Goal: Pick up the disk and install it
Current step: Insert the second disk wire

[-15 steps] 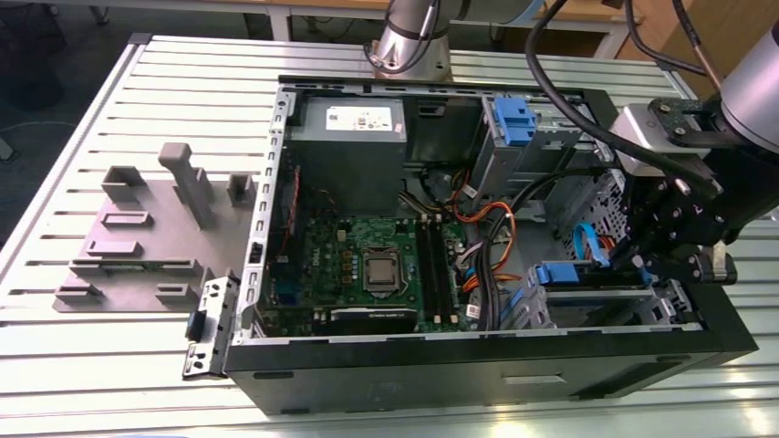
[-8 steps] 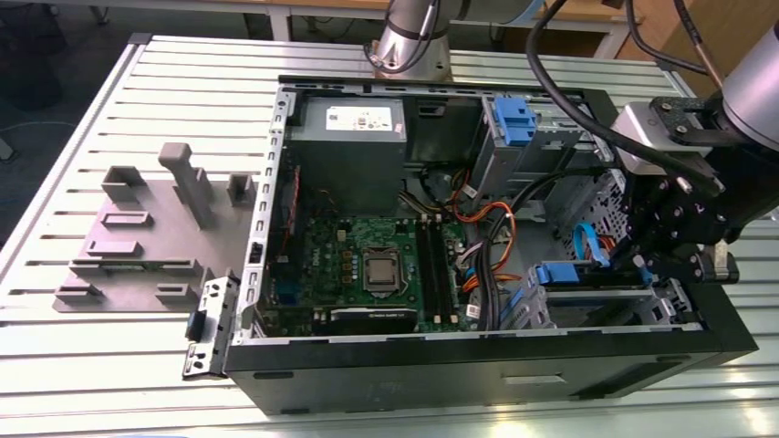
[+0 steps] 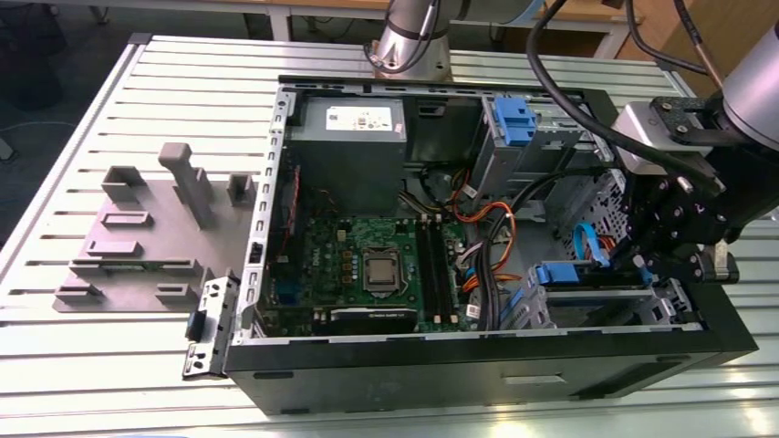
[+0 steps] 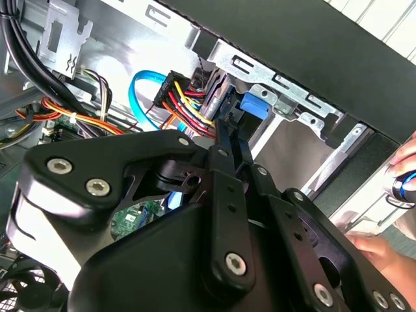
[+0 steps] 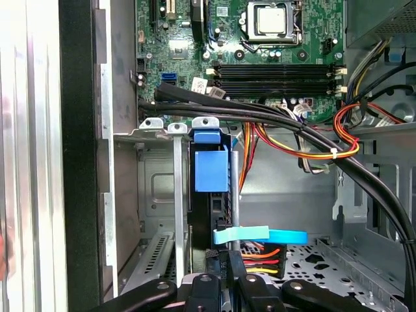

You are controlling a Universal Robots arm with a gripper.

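Fingers look pressed together on the gripper (image 5: 224, 276), right at the disk (image 5: 211, 170), which stands on edge in the drive cage (image 5: 156, 195) by the case's front corner; the cable bundle (image 4: 185, 101) crowds close and could snag

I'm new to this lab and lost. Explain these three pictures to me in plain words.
The exterior view shows a robot arm reaching into an open computer case that lies on a slatted metal table. The two wrist views come from cameras riding on the arm, looking past its black tool. A grey fixture plate lies beside the case. The disk, in its blue carrier, stands in the drive cage. The tool is right at it, but I cannot tell whether it grips.
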